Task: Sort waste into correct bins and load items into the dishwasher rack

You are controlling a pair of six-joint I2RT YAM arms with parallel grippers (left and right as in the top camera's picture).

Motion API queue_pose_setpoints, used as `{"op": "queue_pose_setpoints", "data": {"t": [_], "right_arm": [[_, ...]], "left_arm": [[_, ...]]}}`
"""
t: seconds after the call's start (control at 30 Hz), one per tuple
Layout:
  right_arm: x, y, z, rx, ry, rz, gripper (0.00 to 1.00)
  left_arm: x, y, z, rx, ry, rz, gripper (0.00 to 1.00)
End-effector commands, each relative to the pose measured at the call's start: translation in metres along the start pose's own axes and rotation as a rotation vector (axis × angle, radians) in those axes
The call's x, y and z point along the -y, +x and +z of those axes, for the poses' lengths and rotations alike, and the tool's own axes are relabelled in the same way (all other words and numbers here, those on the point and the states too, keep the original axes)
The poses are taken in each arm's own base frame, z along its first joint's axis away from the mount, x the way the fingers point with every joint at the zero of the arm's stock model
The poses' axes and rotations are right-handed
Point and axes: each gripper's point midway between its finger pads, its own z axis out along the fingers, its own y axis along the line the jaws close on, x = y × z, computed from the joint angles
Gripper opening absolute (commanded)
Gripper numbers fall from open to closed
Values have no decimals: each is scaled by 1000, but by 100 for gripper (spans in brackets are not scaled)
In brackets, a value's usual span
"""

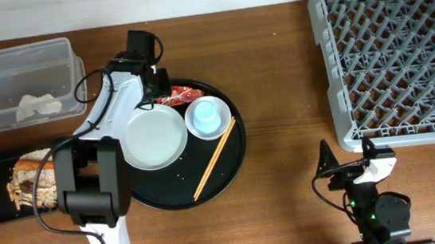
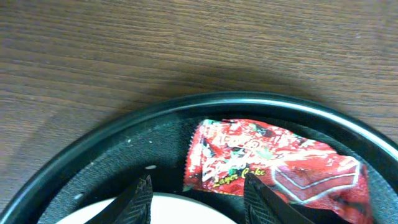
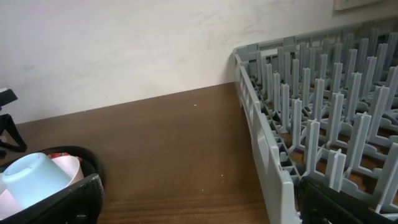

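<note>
The left gripper (image 2: pixel 198 186) hangs over the round black tray (image 2: pixel 112 162), fingers parted around one end of the red wrapper (image 2: pixel 273 165), which lies flat beside the white plate (image 1: pixel 155 137). The right gripper (image 3: pixel 199 202) gapes wide and empty near the dishwasher rack (image 3: pixel 323 124).

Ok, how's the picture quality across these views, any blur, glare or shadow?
Overhead: even light, sharp, the white plate bright but not blown out. Left wrist: the red wrapper looks slightly soft, with a shadow on the wood beyond the round black tray. Right wrist: the rack is clear, the light-blue cup soft.
</note>
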Motion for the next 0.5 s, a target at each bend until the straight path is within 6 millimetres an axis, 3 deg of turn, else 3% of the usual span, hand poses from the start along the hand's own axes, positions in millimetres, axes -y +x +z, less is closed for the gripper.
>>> {"op": "queue_pose_setpoints", "data": {"t": [0.0, 0.17, 0.47], "right_arm": [[1, 3, 0, -2, 4, -10, 98], [1, 3, 0, -2, 4, -10, 98], [1, 3, 0, -2, 4, -10, 98]], "left_arm": [[-9, -2, 4, 2, -31, 27, 47], [-11, 12, 28, -51, -37, 65, 46], [-11, 15, 43, -61, -40, 66, 43]]}}
